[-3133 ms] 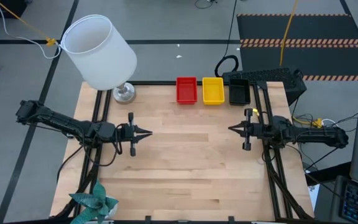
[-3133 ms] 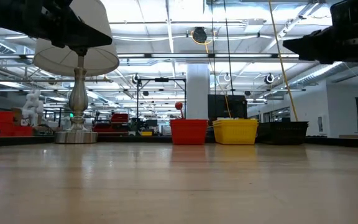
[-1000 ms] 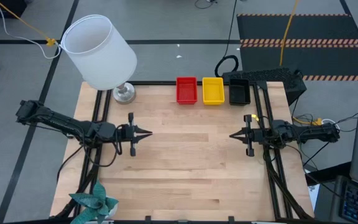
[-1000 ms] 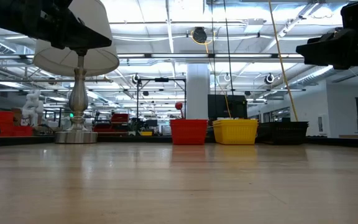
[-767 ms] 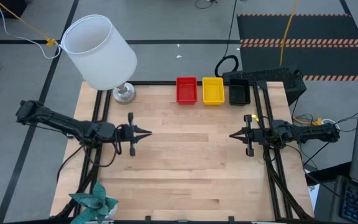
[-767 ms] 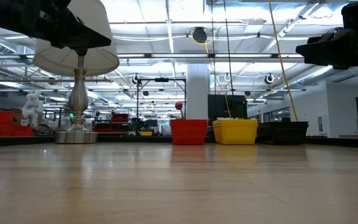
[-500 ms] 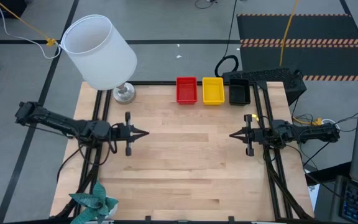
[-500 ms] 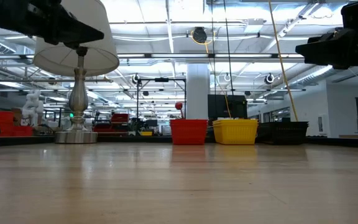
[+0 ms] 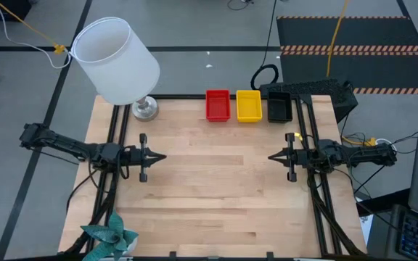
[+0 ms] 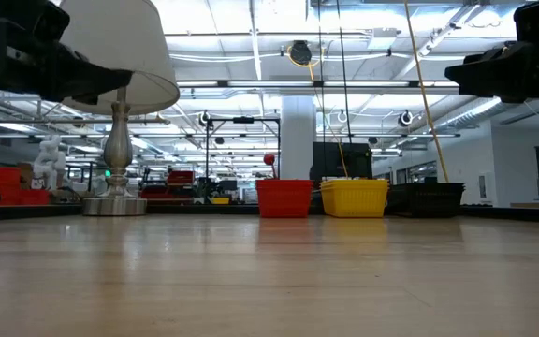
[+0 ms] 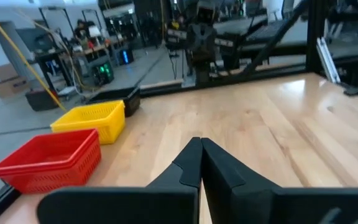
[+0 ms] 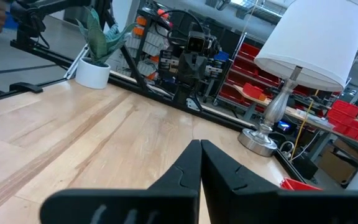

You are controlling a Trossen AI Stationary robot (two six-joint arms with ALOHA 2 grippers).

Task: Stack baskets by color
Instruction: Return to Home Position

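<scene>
Moved: left gripper point(image 9: 162, 156), fingers together and empty, now drawn back toward the frame's left; right gripper point(image 9: 271, 156), likewise closed, unchanged. Held stock: red perforated plastic basket stack point(image 9: 218, 105), yellow basket stack point(image 9: 248, 105), black basket stack point(image 9: 279, 107), side by side, upper centre. Handling: retract level, clear of the white drum lampshade point(image 9: 115, 61). Indeterminate: baskets per stack.

Count: three basket stacks on the surface point(image 9: 216, 188) — one red stack point(image 9: 218, 105), one yellow stack point(image 9: 248, 105), one black stack point(image 9: 279, 107); baskets per stack not countable. One lamp point(image 9: 116, 61), one potted plant point(image 9: 109, 237), two claws — left claw point(image 9: 162, 156), right claw point(image 9: 271, 156).
</scene>
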